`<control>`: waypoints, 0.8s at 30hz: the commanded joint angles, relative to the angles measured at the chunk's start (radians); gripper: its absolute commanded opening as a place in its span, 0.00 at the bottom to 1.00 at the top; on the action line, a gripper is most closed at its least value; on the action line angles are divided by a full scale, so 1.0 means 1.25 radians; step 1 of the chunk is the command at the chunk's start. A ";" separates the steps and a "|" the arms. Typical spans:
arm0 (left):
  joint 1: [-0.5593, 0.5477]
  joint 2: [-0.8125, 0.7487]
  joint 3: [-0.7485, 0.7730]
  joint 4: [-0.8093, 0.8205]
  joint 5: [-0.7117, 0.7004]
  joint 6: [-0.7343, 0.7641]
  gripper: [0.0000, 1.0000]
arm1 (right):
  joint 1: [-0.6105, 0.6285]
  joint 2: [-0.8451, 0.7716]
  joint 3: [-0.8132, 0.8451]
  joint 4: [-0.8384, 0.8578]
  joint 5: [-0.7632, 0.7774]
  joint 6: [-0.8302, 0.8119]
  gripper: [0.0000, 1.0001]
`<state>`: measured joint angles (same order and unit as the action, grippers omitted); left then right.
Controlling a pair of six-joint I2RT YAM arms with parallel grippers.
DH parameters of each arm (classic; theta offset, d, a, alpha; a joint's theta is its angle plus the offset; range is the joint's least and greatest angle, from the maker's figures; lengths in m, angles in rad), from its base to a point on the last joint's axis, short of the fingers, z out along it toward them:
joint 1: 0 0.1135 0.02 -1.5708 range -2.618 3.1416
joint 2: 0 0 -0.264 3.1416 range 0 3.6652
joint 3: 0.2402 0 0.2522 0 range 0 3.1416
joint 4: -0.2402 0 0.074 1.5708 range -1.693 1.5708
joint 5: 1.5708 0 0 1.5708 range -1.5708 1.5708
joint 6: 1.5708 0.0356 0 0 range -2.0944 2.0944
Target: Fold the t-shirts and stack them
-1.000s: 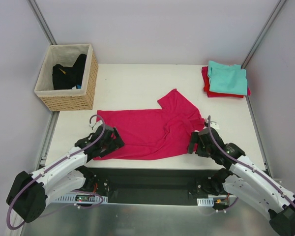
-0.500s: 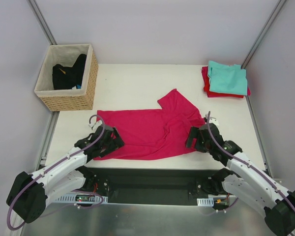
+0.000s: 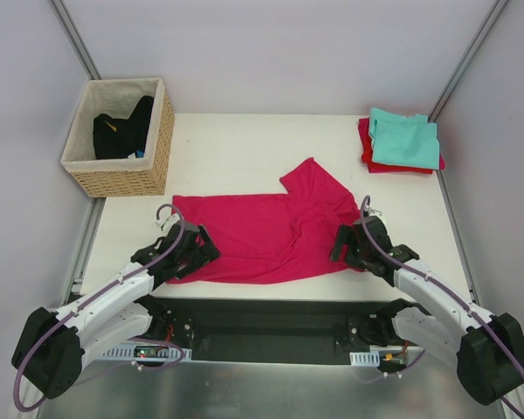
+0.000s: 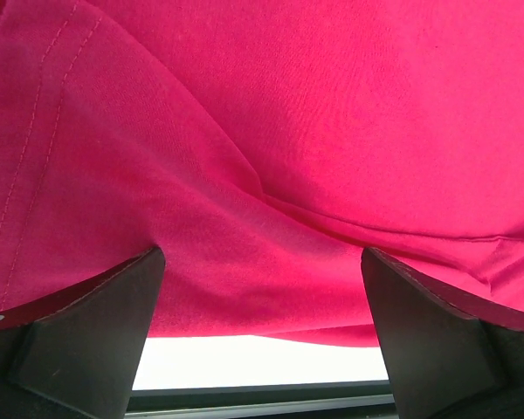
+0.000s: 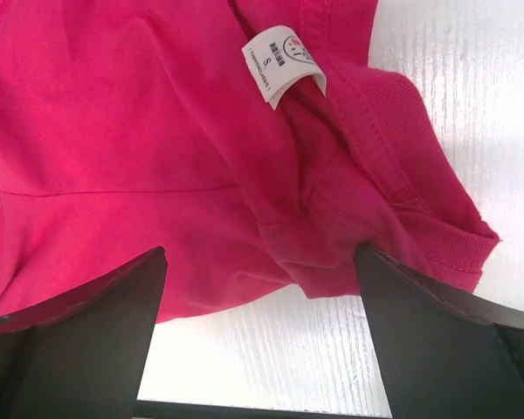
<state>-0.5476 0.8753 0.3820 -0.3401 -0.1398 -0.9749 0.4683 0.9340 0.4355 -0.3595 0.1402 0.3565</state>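
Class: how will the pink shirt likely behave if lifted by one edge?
Probably floppy: the pink shirt lies in soft creases. Lifted, it would likely sag and drape. Pushed, it would probably bunch, as it does near the label.

White table top [image 3: 244, 148] fills centre of frame, matte, evenly lit, shadows soft. Pale lilac-grey walls [image 3: 271, 52] at far, left and right sides. Aluminium strut [image 3: 74, 39] slants upper left, second strut [image 3: 467, 61] upper right. Cloth-lined wicker basket [image 3: 122, 179] at table's far left corner. Black rail [image 3: 262, 327] along near edge; grey metal plate [image 3: 262, 388] at bottom.
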 commanded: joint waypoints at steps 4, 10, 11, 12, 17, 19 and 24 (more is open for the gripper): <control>0.016 0.022 -0.042 -0.030 -0.011 -0.006 0.97 | -0.011 -0.002 0.001 0.003 0.013 -0.004 0.93; 0.028 0.088 -0.034 -0.029 -0.017 -0.002 0.97 | -0.016 0.027 0.026 -0.030 0.035 0.008 0.93; 0.029 0.096 -0.036 -0.029 -0.017 -0.002 0.97 | -0.017 0.033 0.030 -0.037 0.038 0.008 0.93; 0.036 0.100 -0.037 -0.029 -0.017 -0.001 0.97 | -0.019 0.034 0.033 -0.050 0.039 0.009 0.93; 0.058 0.085 -0.041 -0.030 -0.005 0.012 0.97 | -0.030 0.033 0.061 -0.116 0.101 -0.007 0.93; 0.067 0.075 -0.041 -0.032 -0.001 0.017 0.97 | -0.042 0.023 0.064 -0.137 0.112 -0.014 0.93; 0.085 0.051 -0.033 -0.045 0.009 0.028 0.97 | -0.063 0.026 0.070 -0.175 0.128 0.003 0.93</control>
<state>-0.4656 0.9360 0.3843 -0.2672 -0.1200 -0.9775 0.4107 0.9699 0.4812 -0.4896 0.2398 0.3542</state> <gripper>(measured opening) 0.973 0.934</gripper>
